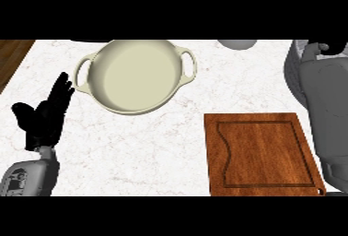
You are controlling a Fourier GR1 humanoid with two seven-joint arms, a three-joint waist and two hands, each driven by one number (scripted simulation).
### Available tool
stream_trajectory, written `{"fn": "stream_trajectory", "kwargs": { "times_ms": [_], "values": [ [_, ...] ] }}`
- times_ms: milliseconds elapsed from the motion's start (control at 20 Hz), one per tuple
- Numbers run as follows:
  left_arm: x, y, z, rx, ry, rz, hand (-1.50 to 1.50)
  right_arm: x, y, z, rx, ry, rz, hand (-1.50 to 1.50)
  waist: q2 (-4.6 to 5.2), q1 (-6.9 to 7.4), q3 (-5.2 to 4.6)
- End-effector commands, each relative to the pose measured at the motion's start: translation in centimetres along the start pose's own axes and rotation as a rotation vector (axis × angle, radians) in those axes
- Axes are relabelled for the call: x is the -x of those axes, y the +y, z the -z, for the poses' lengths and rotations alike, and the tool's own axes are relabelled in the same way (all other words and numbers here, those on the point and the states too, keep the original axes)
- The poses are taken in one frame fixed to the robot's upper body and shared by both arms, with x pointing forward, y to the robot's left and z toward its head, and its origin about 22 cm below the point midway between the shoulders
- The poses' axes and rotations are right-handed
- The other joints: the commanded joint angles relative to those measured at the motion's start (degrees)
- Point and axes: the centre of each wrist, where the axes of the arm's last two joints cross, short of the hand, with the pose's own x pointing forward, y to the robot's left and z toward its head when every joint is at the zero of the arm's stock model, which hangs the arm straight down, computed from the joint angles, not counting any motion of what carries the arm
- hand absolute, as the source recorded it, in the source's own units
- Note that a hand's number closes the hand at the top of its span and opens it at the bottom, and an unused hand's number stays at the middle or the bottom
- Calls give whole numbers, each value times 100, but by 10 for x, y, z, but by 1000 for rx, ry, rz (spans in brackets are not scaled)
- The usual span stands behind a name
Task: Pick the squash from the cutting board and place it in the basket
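Cutting board (262, 154): one; pot (136, 76): one

left hand (44, 115) open at left | cutting board (262, 154) bare | right forearm (319, 92) raised

A white marbled worktop (156, 147) with faint veining fills nearly the whole view under even light. A strip of brown wooden floor (12, 55) shows at upper left.

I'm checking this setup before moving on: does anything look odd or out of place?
Yes: the cutting board is bare, no squash shows anywhere, and the basket is partly hidden behind my right arm.
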Motion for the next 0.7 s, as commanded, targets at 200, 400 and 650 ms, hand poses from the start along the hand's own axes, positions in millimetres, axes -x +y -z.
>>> {"fn": "stream_trajectory", "kwargs": {
  "times_ms": [200, 400, 650],
  "values": [
    [-20, 9, 15, -10, -12, -3, 0, 24, -6, 52, 13, 48, -126, 150, 28, 57, 3],
    [-6, 8, 1, 23, -5, 3, 0, 37, -11, 68, 23, 74, -204, 150, 32, 85, 2],
    [-11, 1, 8, 6, -13, 4, 0, 62, -28, 84, 9, 148, -217, 150, 42, 56, 4]
  ]
}}
